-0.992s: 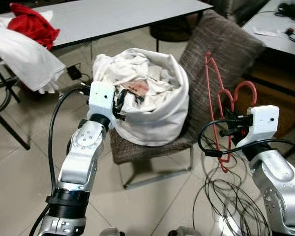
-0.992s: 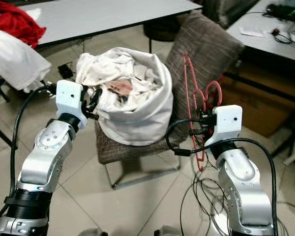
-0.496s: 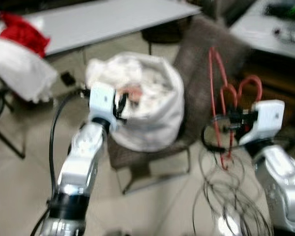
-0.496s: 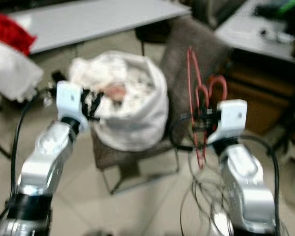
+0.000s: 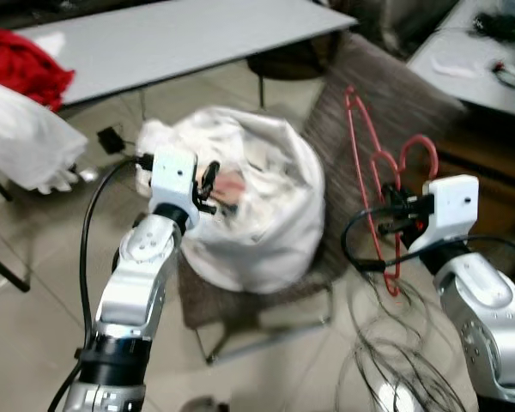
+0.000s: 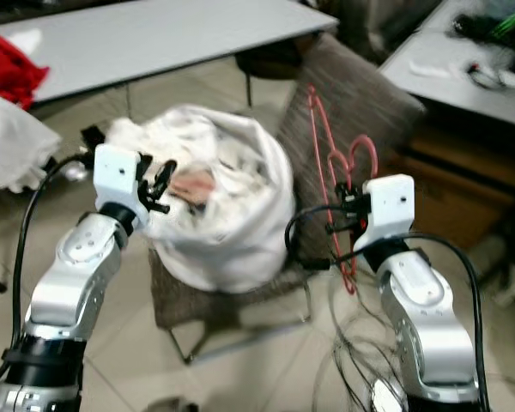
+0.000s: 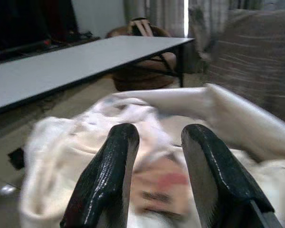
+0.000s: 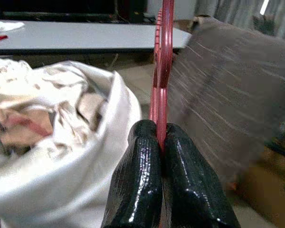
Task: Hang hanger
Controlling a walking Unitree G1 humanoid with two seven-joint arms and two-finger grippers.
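A red hanger (image 5: 379,176) is pinched between the closed fingers of the right gripper (image 5: 393,219), rising above it beside a chair (image 5: 395,112). The left gripper (image 5: 208,182), fingers parted, hovers over a laundry bag (image 5: 266,215). The pinch should be kept firm and the hook upright while a rail is sought.

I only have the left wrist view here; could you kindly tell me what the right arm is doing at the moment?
Observer: The right end effector is shut on a red hanger, held upright beside the chair.
Operator: Thank you. Where is my left end effector relative to the bag?
Observer: The left end effector is open over the rim of the white laundry bag, which sits on that chair's seat.
Operator: Is anything else nearby?
Observer: A grey table stands behind the bag, with red cloth at its end.
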